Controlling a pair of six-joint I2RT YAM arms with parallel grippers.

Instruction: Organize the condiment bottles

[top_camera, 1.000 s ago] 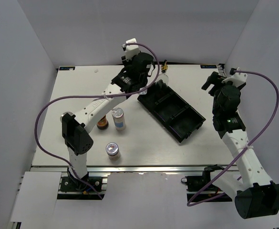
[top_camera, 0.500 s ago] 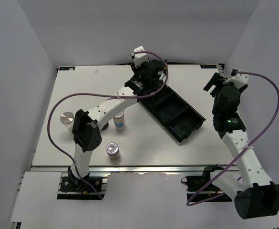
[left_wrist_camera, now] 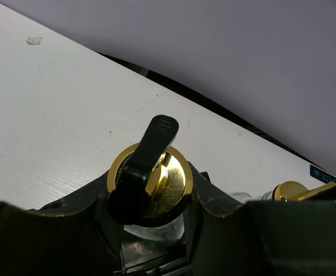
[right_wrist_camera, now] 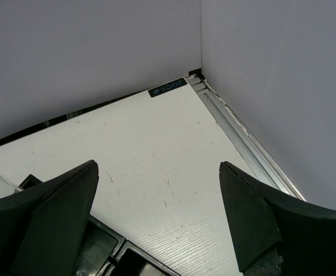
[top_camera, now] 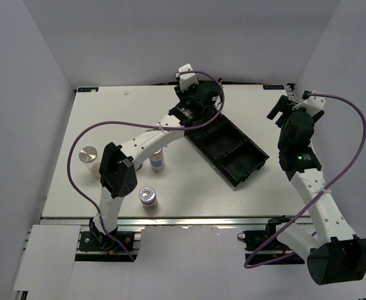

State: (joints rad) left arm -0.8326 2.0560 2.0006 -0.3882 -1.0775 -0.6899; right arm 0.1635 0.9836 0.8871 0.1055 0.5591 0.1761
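My left gripper (top_camera: 203,105) is at the far end of the black tray (top_camera: 233,150). In the left wrist view its jaws (left_wrist_camera: 155,202) are shut round the neck of a clear glass bottle with a gold pourer top (left_wrist_camera: 151,177). A second gold-topped bottle (left_wrist_camera: 293,191) shows just to its right. A pale shaker (top_camera: 157,161) stands partly under the left arm. Another shaker (top_camera: 148,197) stands nearer the front. A silver-capped one (top_camera: 89,154) is at the left. The red-lidded jar is hidden by the arm. My right gripper (top_camera: 288,111) is open and empty, right of the tray.
The tray lies diagonally across the middle right, and its edge shows in the right wrist view (right_wrist_camera: 107,253). The back wall runs close behind the left gripper. The right wall and the table's metal edge rail (right_wrist_camera: 242,138) are near the right gripper.
The left arm has swung right along the back of the table and come down over the gold-topped bottle at the tray's far end, now covering it. The right arm has barely moved.
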